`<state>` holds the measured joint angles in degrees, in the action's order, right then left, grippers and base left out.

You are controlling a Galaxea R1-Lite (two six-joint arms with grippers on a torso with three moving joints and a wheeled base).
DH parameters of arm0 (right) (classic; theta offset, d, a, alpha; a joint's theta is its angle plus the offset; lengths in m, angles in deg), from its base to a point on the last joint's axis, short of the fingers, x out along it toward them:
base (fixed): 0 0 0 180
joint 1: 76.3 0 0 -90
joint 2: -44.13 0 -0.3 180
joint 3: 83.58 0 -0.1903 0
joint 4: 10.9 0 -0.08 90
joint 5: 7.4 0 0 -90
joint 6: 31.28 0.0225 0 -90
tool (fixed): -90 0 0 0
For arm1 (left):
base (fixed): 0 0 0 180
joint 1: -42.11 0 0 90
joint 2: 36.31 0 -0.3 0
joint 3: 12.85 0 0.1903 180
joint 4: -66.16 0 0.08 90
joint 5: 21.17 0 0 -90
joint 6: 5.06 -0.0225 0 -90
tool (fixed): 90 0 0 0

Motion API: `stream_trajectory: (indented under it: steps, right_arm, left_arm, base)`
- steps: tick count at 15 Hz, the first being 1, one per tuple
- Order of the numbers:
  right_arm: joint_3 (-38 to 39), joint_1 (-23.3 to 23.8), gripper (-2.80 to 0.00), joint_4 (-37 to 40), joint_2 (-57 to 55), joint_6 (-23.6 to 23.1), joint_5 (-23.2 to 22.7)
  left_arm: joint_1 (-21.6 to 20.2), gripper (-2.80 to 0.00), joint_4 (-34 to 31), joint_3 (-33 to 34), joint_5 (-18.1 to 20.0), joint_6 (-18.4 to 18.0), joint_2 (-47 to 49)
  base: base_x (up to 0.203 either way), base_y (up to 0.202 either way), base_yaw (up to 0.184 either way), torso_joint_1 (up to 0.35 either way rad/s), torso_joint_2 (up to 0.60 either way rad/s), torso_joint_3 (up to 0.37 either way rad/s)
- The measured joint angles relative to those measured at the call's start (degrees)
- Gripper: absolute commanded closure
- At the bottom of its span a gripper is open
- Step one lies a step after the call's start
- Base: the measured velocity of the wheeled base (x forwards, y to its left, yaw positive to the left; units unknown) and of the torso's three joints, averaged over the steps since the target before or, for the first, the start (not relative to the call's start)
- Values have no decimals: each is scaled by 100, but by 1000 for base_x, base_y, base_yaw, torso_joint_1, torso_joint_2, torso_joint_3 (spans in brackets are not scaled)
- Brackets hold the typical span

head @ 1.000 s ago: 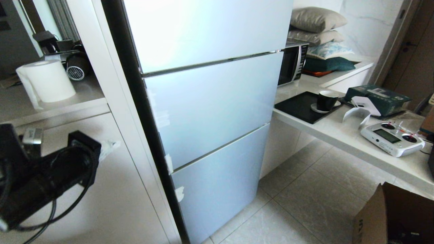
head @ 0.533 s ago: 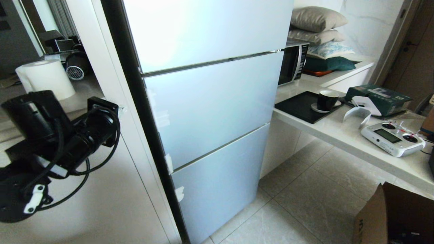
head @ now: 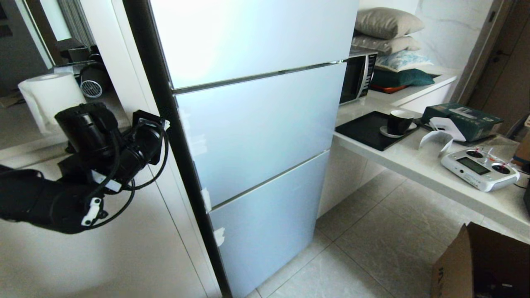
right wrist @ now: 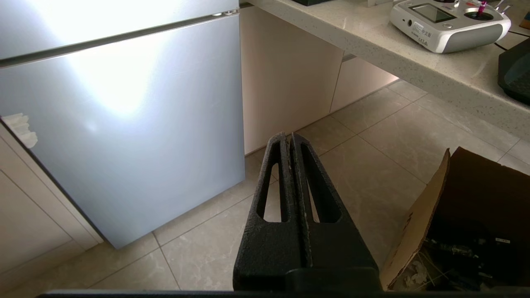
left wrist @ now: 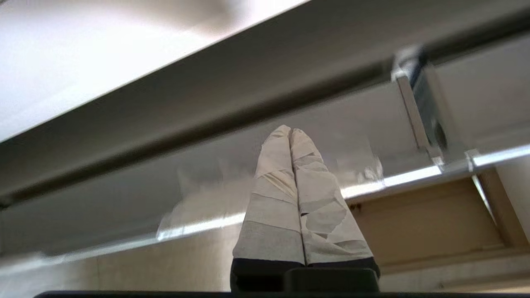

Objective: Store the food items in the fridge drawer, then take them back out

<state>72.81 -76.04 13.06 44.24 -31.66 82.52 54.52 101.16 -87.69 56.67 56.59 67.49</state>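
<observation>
The pale blue fridge (head: 256, 120) stands with all three of its doors closed, so the fridge drawer and the food items are hidden. My left gripper (head: 165, 123) is raised beside the fridge's dark left edge, level with the top of the middle door. In the left wrist view its tape-wrapped fingers (left wrist: 273, 198) are pressed together, so the left gripper (left wrist: 290, 131) is shut and empty. My right gripper (right wrist: 288, 136) hangs low over the floor tiles in front of the bottom door (right wrist: 124, 124), shut with nothing in it.
A white cabinet (head: 136, 231) flanks the fridge on the left, with a paper roll (head: 54, 97) on the shelf above. To the right a counter (head: 418, 163) carries a microwave (head: 358, 78), black tray (head: 366, 130), cup (head: 399, 122) and remote controller (head: 478, 169). A cardboard box (head: 476, 265) sits on the floor.
My left arm has risen and swung right, from low at the picture's left edge up to the fridge's left side. The right arm has kept still.
</observation>
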Motion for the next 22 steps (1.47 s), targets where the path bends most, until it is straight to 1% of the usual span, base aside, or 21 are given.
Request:
stream_trajectory:
  steps: [7,13,16,20,22]
  right_arm:
    - [20,0,0,-66,-1,6,-1]
    - [22,0,0,-69,-4,5,0]
    - [22,0,0,-70,-4,5,0]
    - [22,0,0,-69,-4,9,0]
    - [22,5,0,-70,-4,7,-1]
  left_arm:
    - [95,0,15,-449,-40,-3,471]
    - [345,0,20,-458,-18,-55,544]
    - [480,0,35,-355,-16,-51,500]
    - [685,0,17,37,39,-53,298]
    - [749,0,136,286,60,-145,190]
  base:
    - [0,0,0,0,0,0]
    - [0,0,0,0,0,0]
    - [0,0,0,0,0,0]
    - [0,0,0,0,0,0]
    - [0,0,0,0,0,0]
